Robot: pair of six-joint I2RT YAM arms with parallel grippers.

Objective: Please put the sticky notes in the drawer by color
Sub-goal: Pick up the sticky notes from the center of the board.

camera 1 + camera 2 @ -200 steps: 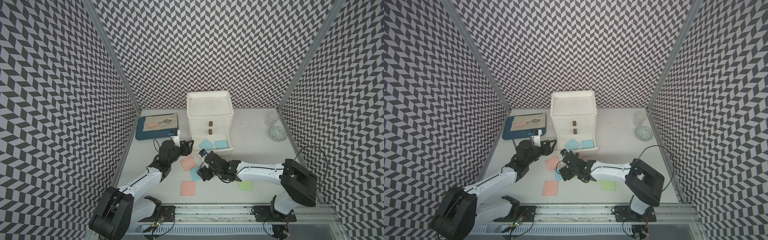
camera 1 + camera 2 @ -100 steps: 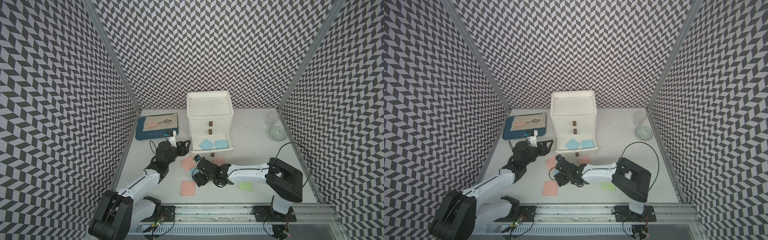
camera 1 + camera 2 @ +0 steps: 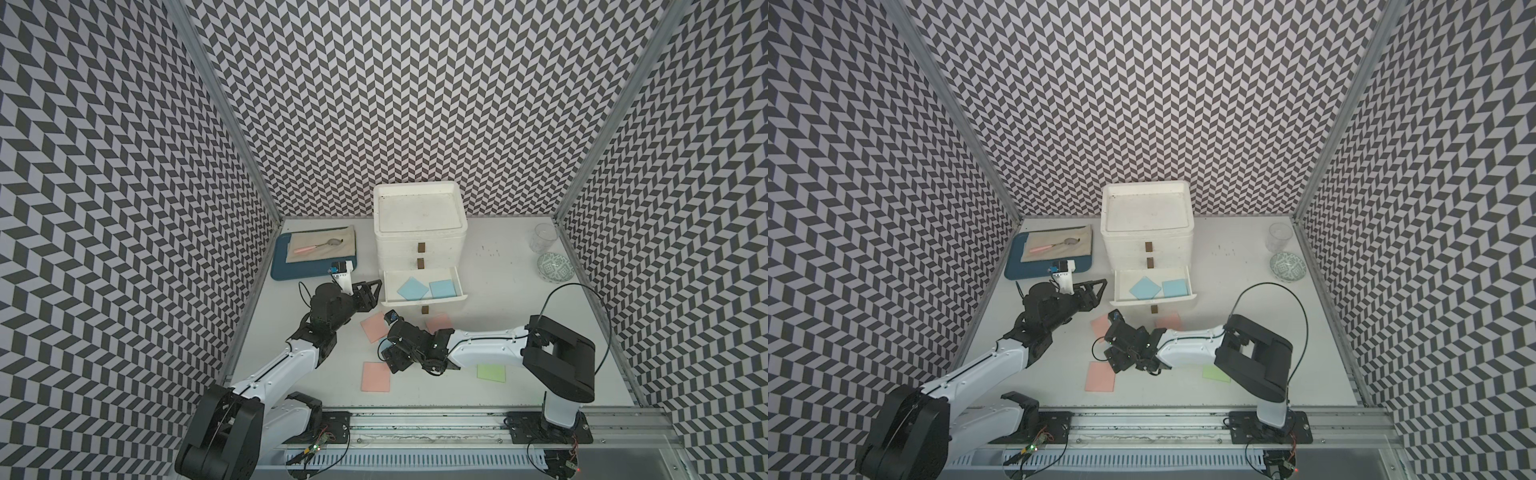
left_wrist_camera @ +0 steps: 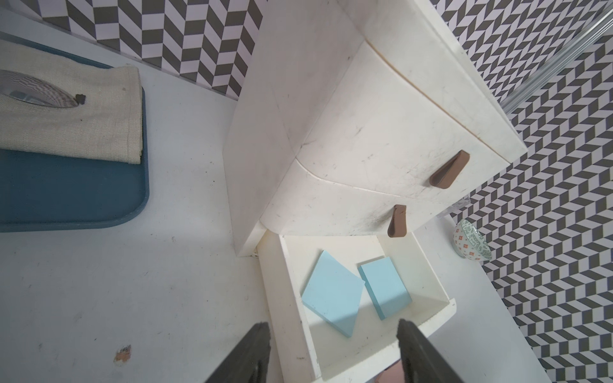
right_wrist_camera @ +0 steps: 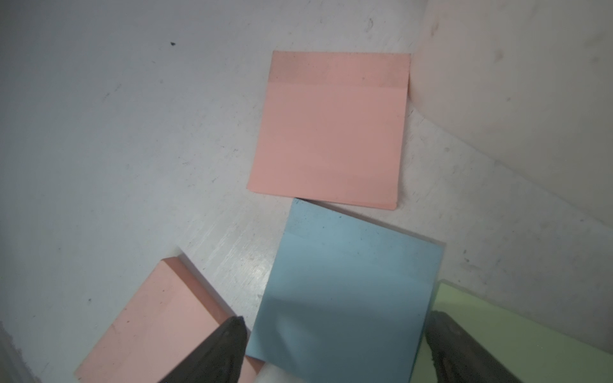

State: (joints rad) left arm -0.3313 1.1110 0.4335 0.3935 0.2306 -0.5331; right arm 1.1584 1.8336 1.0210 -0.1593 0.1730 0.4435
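Observation:
The white drawer (image 3: 417, 245) stands at the back with its bottom drawer pulled out. Two blue sticky notes (image 4: 331, 295) lie inside it. My left gripper (image 4: 333, 331) hangs open and empty beside that drawer's near corner (image 3: 368, 291). On the table lie three pink sticky notes (image 3: 374, 327) (image 3: 438, 322) (image 3: 376, 376) and a green one (image 3: 491, 372). My right gripper (image 5: 336, 331) is low over a third blue note (image 5: 345, 298), open, with one finger on each side of it. In both top views this gripper (image 3: 1115, 353) hides nearly all of that note. A second green note (image 5: 497, 331) lies close beside the blue one.
A blue tray (image 3: 307, 270) with a beige cloth and a spoon sits at the back left. A clear glass (image 3: 544, 237) and a patterned bowl (image 3: 556, 268) stand at the back right. The arms' rail runs along the table's front edge.
My right arm has swung left and come down over the blue note on the table, and its jaws have widened. The left arm has barely moved.

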